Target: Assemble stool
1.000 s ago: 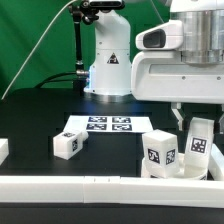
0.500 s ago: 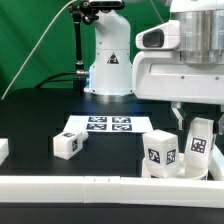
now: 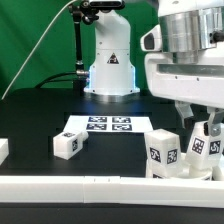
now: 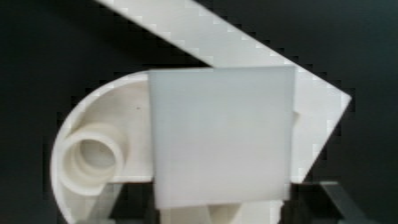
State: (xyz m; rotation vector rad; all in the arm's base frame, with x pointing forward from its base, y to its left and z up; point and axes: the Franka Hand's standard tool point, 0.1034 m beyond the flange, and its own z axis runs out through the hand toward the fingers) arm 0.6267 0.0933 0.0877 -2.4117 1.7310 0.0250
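Note:
The stool's round white seat [image 3: 186, 172] lies at the exterior view's right, just behind the front bar. One tagged leg [image 3: 162, 151] stands upright on it. My gripper [image 3: 201, 137] is shut on a second tagged leg [image 3: 199, 147], held upright over the seat beside the first. In the wrist view this leg [image 4: 217, 125] fills the space between my dark fingers [image 4: 125, 200], with the seat [image 4: 93, 120] and a round socket [image 4: 98, 156] beneath it. My gripper [image 4: 217, 206] grips the leg's sides. A loose leg [image 3: 68, 143] lies on the black table further left.
The marker board [image 3: 107, 125] lies flat mid-table. A long white border bar [image 3: 90, 186] runs along the front edge and shows again [image 4: 199, 38] in the wrist view. Another white piece [image 3: 3, 150] sits at the exterior view's far left. The robot base [image 3: 108, 60] stands behind.
The gripper has turned in place, and the held leg has turned with it over the seat. The grip is unchanged.

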